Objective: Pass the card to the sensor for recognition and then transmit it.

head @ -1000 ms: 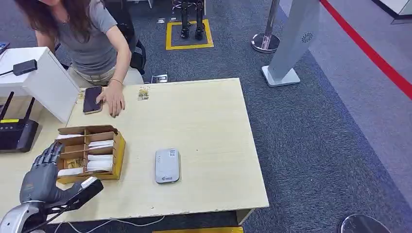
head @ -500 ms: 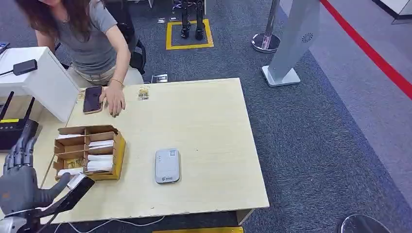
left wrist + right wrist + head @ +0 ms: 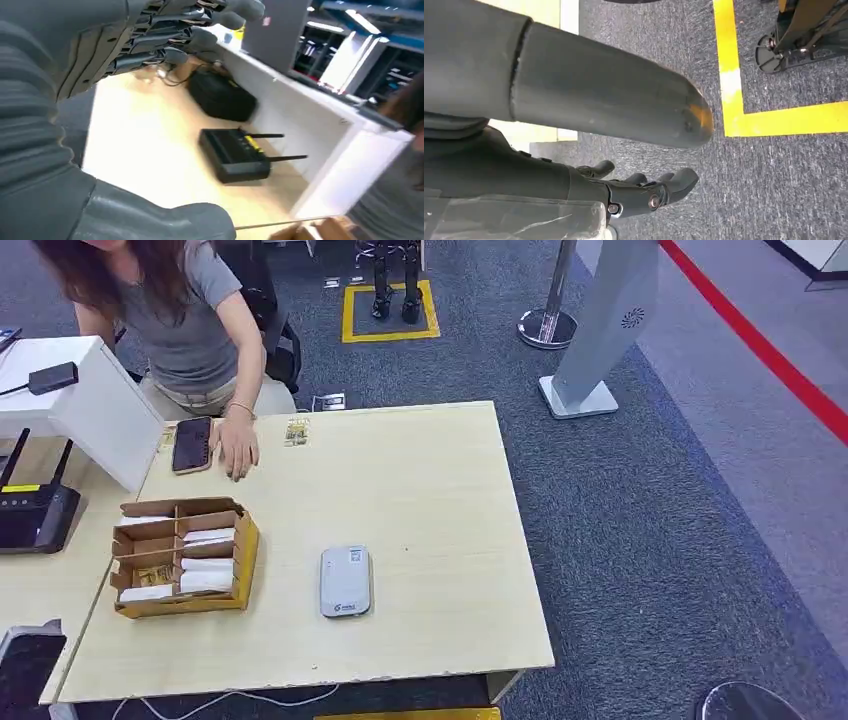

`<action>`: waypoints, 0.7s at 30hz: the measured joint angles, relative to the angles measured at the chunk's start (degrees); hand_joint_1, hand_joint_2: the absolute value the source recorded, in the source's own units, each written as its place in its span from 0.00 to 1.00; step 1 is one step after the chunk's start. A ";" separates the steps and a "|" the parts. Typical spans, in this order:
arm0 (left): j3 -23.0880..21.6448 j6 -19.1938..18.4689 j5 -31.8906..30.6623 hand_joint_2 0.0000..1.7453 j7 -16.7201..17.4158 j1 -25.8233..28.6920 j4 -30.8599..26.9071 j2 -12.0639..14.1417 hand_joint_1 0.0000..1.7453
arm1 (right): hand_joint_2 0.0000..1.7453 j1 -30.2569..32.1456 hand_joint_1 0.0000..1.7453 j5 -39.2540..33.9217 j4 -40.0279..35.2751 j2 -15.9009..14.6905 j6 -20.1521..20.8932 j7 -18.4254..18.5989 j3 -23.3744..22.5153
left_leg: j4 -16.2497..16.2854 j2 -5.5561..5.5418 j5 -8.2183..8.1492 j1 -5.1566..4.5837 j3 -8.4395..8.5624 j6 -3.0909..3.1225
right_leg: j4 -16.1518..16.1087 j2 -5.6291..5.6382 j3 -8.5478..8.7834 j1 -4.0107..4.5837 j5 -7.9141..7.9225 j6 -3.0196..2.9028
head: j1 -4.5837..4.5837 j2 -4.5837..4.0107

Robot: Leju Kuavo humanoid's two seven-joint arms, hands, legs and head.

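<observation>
Several white cards point(image 3: 206, 578) lie in the compartments of a brown cardboard box point(image 3: 243, 552) on the left of the pale wooden table point(image 3: 430, 500). The grey card sensor point(image 3: 345, 582) lies flat to the right of the box. My left hand point(image 3: 150, 35) is off the table's left side over a neighbouring desk, its fingers point(image 3: 200, 40) spread and nothing in it. A dark part of that arm point(image 3: 25, 665) shows at the lower left of the head view. My right hand point(image 3: 639, 192) hangs over the carpet and holds nothing.
A person point(image 3: 190, 330) sits at the table's far left corner with a hand point(image 3: 237, 447) beside a phone point(image 3: 191, 444). A black router point(image 3: 35, 515) and a white box point(image 3: 95, 405) stand on the left desk. A grey pillar base point(image 3: 580, 395) stands beyond the table.
My left hand has drawn back from beside the cardboard box, down and to the left, almost out of the head view. The person's hand shifted slightly by the phone.
</observation>
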 joint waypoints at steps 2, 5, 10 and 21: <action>1.57 -1.03 -1.71 1.00 0.00 0.23 0.20 -1.03 0.00 | 0.00 -0.01 0.00 0.00 0.00 0.00 -0.02 0.17 0.00 | 0.00 -0.01 0.00 0.00 0.00 0.00 | 0.00 -0.01 0.00 0.00 0.00 0.00 | 0.00 0.00; 3.14 -2.27 -5.51 1.00 0.11 0.61 0.42 -2.51 0.00 | 0.00 0.01 0.00 0.00 0.00 0.00 -0.13 0.44 0.00 | 0.00 -0.01 0.00 0.00 0.00 0.00 | 0.00 -0.01 0.00 0.00 0.00 0.00 | -0.02 0.00; 3.47 -2.34 -11.54 1.00 0.42 1.00 0.98 -4.06 0.00 | 0.00 0.00 0.00 0.17 -0.02 0.00 -0.13 0.55 0.02 | 0.00 -0.01 0.00 0.00 0.00 0.00 | 0.00 -0.02 0.00 0.00 0.00 0.00 | 0.00 0.00; -0.46 2.65 -19.65 1.00 1.57 1.28 1.77 -4.50 0.00 | 0.00 -0.03 0.00 1.14 -0.35 0.00 -0.09 0.26 0.22 | 0.00 0.00 0.00 0.00 0.03 0.00 | 0.00 -0.01 0.00 0.00 0.00 0.00 | -0.02 0.00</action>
